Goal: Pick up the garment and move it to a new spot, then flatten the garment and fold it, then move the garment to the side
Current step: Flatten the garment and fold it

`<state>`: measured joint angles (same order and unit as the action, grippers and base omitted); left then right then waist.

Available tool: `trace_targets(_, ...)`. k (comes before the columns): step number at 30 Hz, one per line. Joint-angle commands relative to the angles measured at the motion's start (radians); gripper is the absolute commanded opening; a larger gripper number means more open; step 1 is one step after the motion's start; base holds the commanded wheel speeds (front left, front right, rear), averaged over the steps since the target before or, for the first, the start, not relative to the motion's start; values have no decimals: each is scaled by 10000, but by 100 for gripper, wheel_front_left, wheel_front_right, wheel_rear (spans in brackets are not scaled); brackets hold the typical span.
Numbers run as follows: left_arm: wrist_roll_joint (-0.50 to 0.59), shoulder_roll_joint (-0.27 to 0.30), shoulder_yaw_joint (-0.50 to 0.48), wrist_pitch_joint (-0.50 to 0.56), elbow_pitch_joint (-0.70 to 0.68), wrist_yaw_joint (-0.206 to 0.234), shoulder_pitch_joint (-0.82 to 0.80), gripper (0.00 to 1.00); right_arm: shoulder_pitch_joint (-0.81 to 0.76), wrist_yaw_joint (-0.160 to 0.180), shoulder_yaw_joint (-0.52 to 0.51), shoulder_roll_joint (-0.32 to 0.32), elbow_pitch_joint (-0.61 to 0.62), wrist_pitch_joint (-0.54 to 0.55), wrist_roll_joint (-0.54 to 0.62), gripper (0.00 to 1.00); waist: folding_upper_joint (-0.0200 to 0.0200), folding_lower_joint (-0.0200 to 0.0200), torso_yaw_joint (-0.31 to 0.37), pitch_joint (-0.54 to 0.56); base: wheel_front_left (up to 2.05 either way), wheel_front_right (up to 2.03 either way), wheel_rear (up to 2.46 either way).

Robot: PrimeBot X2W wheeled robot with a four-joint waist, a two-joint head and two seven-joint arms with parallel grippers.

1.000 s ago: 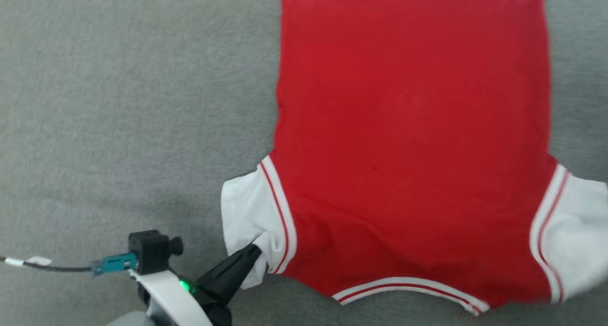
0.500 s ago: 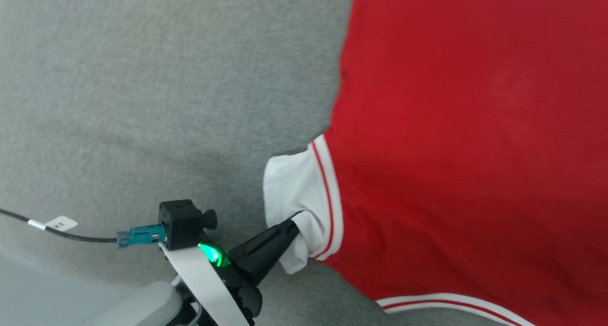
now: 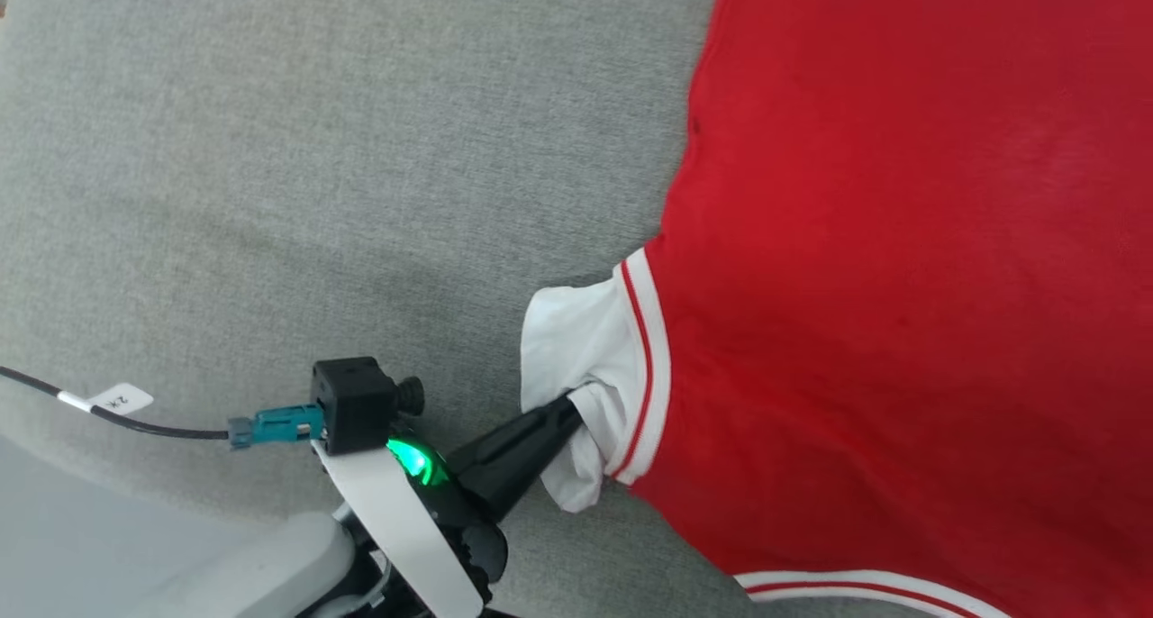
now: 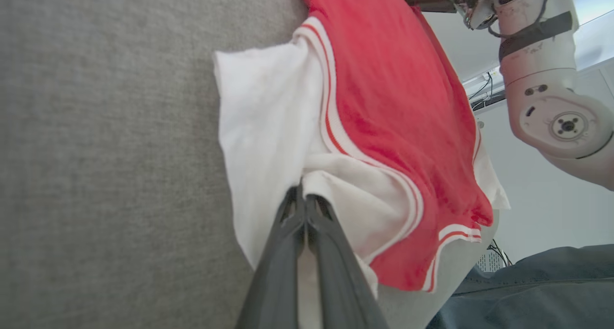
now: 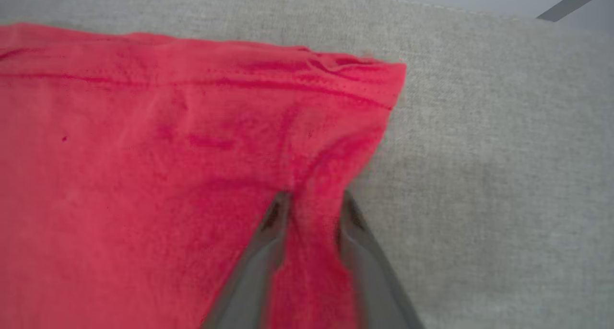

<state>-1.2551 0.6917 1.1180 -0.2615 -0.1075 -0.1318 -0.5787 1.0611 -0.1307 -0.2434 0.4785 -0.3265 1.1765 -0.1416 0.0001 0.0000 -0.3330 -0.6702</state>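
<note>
Garment (image 3: 901, 285): red T-shirt, spread on the grey fabric surface (image 3: 315, 149), right side of the head view.
Left pincer (image 3: 569, 404): clamped on the white sleeve end (image 3: 576, 339), lower centre.
Right pincer (image 5: 312, 199): fingers straddle a red fold; grip unclear.

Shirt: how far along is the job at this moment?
Looks done: the shirt lies spread out on the grey surface. In hand: the left gripper is shut on the white sleeve; the right gripper has red cloth between its fingers near a corner. Left: no fold shows, so folding and moving aside.
</note>
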Motion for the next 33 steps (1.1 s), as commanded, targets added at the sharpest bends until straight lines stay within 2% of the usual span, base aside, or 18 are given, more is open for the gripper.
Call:
trace_targets(1,-60,4,-134,-47,120,24,-91,0,-784,0,60,-174,-293,108,-91,0,-1,0,201,214,0,0,0)
trace_targets(5,-172,41,-333,-47,300,24,235,0,-1257,1,321,105,103,-243,-641,0,-1,0,531,799,0,0,0)
trace_targets(9,-305,135,-758,-47,554,24,718,0,-2420,1,857,665,1020,-207,-1692,0,-1,0,965,1510,0,0,0)
trace_targets(13,-297,224,-1260,-47,735,24,1329,0,-4183,1,1169,1213,2273,-151,-2819,0,-1,0,1432,2217,0,0,0)
trace_targets(19,-82,172,-2188,-47,1075,24,2297,0,-7541,1,1158,1294,4407,377,-4102,0,-1,0,1986,3039,0,0,0)
trace_targets(20,-82,172,-2188,-47,1075,24,2297,0,-7541,1,1158,1294,4407,377,-4102,0,-1,0,1986,3039,0,0,0)
trace_targets(27,4,49,-2947,-47,1192,24,3128,0,-11324,1,1240,256,6443,432,-4592,0,-1,0,2351,3478,0,0,0)
trace_targets(33,74,-29,-3077,-47,1240,24,3379,0,-13088,0,1959,-801,6942,-49,-4645,0,-1,0,2433,3547,0,0,0)
